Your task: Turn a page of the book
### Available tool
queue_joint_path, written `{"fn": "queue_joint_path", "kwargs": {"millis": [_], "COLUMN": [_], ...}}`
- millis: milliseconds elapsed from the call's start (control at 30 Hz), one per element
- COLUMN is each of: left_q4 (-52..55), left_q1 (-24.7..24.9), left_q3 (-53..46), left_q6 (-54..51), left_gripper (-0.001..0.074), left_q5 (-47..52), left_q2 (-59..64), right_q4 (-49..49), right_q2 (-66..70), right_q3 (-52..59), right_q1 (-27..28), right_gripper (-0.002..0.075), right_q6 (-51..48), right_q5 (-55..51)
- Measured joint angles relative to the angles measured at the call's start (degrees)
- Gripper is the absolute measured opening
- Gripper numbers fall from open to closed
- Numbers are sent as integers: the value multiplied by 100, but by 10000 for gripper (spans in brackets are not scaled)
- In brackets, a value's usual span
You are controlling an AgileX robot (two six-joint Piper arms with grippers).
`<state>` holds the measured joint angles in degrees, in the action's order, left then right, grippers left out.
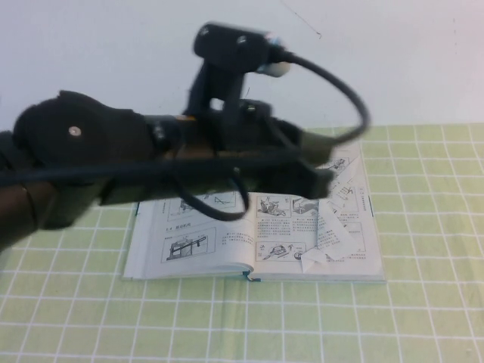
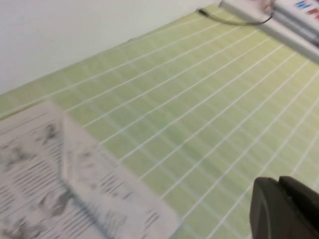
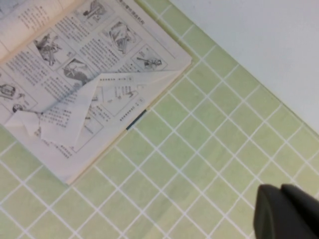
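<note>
Plain white wall (image 1: 91,45) behind, and below it a tabletop (image 1: 423,318) covered in a pale green grid mat, probably there as a flat, non-slip bed for the work. Crossing the high view from 9 o'clock, a bulky dark arm (image 1: 91,159), the left one by its side, raised above the far half of the spread, likely so as to reach the right-hand leaf from over the spine. At centre, the book (image 1: 189,253), lying open and flat with its spine running from 12 to 6 o'clock, drawings and text face up, laid that way so a leaf can be swept across. On its right half, toward 4 o'clock, the page (image 1: 333,242), not flat: creased, its outer corner folded in and slightly raised, lying loose with nothing holding it, which suggests a lift only partly achieved. Left tool (image 2: 280,199) high over the book's right-hand page, near that fold; open or closed, impossible to tell. Right tool (image 3: 281,209) fully closed on nothing, high over bare mat off the book's right-hand corner and apart from the book, out of the high view altogether.
</note>
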<state>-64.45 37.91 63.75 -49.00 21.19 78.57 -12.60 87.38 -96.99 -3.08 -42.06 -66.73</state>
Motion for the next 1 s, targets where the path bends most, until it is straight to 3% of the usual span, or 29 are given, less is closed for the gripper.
{"fn": "queue_joint_path", "kwargs": {"millis": [133, 333, 500, 733, 1000], "left_q4": [1588, 2775, 3241, 3269, 3269], "left_q1": [-715, -1599, -1707, -1707, -1707], "left_q3": [0, 0, -28, -954, -2400], "left_q6": [1588, 2182, 2143, 1884, 1681], "left_gripper": [-4, -4, -4, -4, -4], "left_q5": [324, 762, 572, -771, -1739], "left_q2": [-24, -349, -855, -1789, -2605], "right_q4": [297, 738, 843, 566, 333], "right_q2": [-641, -2055, -3488, -5397, -6557], "right_q3": [144, 1490, 3106, 5713, 7226], "right_q1": [0, 0, 0, 9, 9], "right_gripper": [0, 0, 0, 0, 0], "right_q6": [199, 584, 762, 835, 1258], "right_q5": [-151, 223, 1000, 2184, 3060]}}
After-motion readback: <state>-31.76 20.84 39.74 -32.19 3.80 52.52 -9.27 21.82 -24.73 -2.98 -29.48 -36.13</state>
